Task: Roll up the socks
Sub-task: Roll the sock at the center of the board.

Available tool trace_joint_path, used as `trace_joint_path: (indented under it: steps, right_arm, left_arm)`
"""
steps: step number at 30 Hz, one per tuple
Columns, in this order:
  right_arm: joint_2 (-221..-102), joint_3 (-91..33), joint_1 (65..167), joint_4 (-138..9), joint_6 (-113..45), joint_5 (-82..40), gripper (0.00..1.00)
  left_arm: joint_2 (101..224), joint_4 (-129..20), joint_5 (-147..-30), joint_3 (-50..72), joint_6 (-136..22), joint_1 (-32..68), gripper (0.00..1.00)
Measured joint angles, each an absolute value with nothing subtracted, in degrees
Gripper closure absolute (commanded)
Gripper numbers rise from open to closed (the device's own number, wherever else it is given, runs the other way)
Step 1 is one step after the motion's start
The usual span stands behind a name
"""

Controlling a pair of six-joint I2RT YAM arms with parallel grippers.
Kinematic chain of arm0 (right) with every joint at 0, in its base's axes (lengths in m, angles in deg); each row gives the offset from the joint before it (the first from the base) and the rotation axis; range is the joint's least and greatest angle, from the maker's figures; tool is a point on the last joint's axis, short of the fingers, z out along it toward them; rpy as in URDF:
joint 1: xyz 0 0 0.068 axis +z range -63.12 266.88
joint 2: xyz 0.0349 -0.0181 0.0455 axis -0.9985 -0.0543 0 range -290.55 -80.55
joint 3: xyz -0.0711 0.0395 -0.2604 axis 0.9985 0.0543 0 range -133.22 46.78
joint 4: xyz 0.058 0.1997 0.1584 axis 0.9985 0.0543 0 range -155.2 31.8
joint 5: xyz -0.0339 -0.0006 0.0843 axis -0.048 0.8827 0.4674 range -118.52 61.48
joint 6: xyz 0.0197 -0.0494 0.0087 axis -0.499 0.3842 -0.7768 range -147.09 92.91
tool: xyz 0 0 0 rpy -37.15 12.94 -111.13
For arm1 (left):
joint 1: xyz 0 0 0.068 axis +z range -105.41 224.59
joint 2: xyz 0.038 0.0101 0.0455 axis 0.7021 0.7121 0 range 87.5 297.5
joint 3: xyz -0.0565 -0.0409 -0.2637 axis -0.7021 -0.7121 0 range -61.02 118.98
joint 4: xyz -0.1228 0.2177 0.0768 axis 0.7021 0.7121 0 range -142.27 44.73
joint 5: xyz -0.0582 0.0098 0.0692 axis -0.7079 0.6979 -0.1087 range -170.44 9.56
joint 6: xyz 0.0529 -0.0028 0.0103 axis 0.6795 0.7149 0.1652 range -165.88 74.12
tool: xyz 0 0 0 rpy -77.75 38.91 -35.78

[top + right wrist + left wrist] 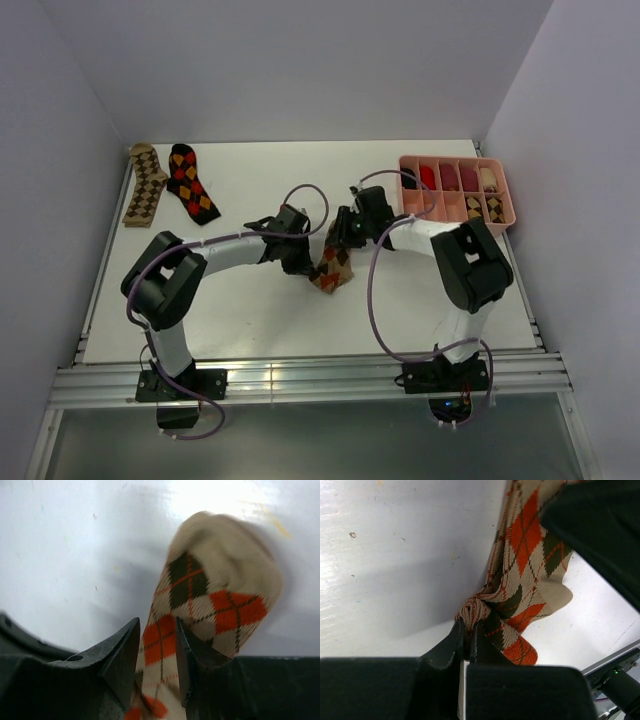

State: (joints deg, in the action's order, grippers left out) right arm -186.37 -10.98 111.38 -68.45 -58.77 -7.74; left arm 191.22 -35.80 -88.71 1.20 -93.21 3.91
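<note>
The beige-brown-orange argyle sock [333, 272] lies under both grippers at the table's middle. My left gripper [303, 262] is shut on a gathered edge of it, seen in the left wrist view [469, 624], where the sock [525, 560] spreads up and to the right. My right gripper [338, 240] is part open at the sock's other part; in the right wrist view [157, 622] the sock [220, 580] passes between the jaws. The tan-brown-cream sock [145, 183] and the black-red-orange sock [192, 183] lie flat at the far left.
A pink divided tray [506, 200] with plain rolled socks stands at the far right. White walls close in the table on the left, back and right. The metal rail [300, 380] runs along the near edge.
</note>
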Motion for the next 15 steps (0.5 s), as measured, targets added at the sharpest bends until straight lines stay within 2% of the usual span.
trace_joint_path:
  steps: [8, 15]
  right_arm:
    - [-167.77, 0.65, 114.85, -69.93, -53.96, -11.26, 0.57]
    - [-164.27, 6.25, 120.58, -71.99, -54.73, -11.59, 0.56]
  left_arm:
    - [193.03, -32.04, -88.78, 4.57, -91.79, 3.89, 0.99]
    - [193.75, -30.36, -88.69, 6.03, -91.53, 3.89, 0.99]
